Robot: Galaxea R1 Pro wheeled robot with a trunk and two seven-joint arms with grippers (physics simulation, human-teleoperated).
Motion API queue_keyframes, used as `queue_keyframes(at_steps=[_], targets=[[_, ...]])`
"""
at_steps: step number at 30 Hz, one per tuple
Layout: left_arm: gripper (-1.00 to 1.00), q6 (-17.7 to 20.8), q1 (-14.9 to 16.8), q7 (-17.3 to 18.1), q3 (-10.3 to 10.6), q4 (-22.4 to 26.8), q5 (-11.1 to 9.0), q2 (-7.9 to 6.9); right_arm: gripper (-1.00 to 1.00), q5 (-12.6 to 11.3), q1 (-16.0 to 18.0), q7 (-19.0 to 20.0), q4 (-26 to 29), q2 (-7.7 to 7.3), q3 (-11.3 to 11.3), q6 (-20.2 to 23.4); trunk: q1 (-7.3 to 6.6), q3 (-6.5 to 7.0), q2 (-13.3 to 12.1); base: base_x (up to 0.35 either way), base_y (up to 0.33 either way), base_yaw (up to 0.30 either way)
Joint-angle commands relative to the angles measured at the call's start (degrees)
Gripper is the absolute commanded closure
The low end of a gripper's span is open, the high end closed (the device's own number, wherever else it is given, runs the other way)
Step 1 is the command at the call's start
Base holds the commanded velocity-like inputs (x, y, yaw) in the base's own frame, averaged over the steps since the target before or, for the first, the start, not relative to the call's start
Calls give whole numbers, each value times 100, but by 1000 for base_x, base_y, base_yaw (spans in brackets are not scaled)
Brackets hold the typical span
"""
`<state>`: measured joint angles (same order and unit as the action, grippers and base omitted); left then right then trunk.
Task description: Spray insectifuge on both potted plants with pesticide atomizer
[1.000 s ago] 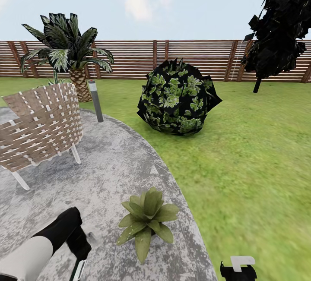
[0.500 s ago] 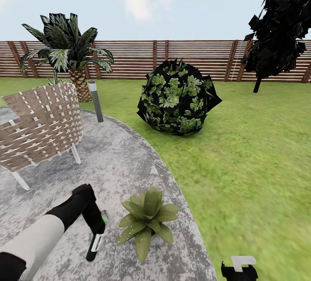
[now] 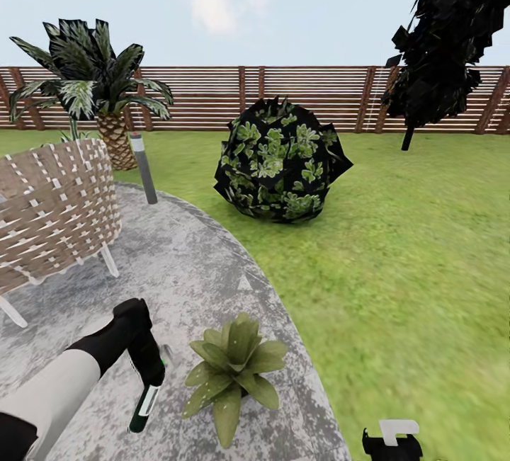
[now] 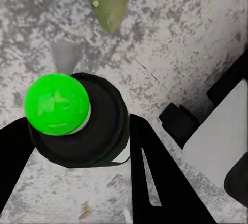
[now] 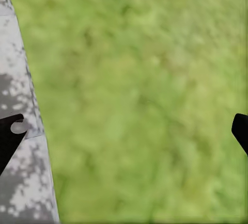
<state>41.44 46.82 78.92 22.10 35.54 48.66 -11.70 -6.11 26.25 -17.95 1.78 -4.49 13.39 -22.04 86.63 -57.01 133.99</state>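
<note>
My left gripper (image 3: pixel 148 374) is shut on the pesticide atomizer (image 3: pixel 144 404), a slim dark green bottle with a white label that hangs neck-up over the grey stone patio (image 3: pixel 184 270). It is just left of a potted plant (image 3: pixel 230 369), a low rosette of broad green leaves near the patio's edge. The left wrist view looks down on the atomizer (image 4: pixel 82 126), its bright green top between the black fingers (image 4: pixel 155 182), with a leaf of the potted plant (image 4: pixel 108 2) close ahead. My right gripper (image 3: pixel 392 440) hangs open over the lawn; its tips (image 5: pixel 10 136) stand wide apart.
A woven wicker chair (image 3: pixel 53 213) stands on the patio at left, with a grey bollard (image 3: pixel 143 167) behind it. A dark leafy bush (image 3: pixel 280 160), a palm (image 3: pixel 92 93) and a dark tree (image 3: pixel 446 29) stand on the lawn (image 3: pixel 397 270) before the slat fence (image 3: pixel 319 96).
My left arm rose from the bottom edge with the atomizer and swung toward the potted plant. The camera then turned a little right, shifting the whole scene left.
</note>
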Motion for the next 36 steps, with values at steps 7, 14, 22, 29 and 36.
queue_keyframes(at_steps=[7,14,22,29,36], targets=[[100,71,556,973,24,144,898,16,-100,-57,3,-7,-2,-7,50,-20,-1,-6,2,1,0,-5],[100,62,598,1108,33,132,1328,-13,-100,-57,3,-7,-3,-4,50,-20,-1,-6,2,0,0,0],[100,64,574,1108,-1,83,1332,0,-100,-57,3,-7,-5,-5,50,-20,-1,-6,2,201,0,0],[100,54,311,1108,-6,61,1337,16,-100,-57,3,-7,-6,0,50,-20,-1,-6,2,35,0,0],[100,29,-79,692,-57,75,1323,-16,-100,-57,3,-7,-10,1,50,-20,-1,-6,2,0,0,0]])
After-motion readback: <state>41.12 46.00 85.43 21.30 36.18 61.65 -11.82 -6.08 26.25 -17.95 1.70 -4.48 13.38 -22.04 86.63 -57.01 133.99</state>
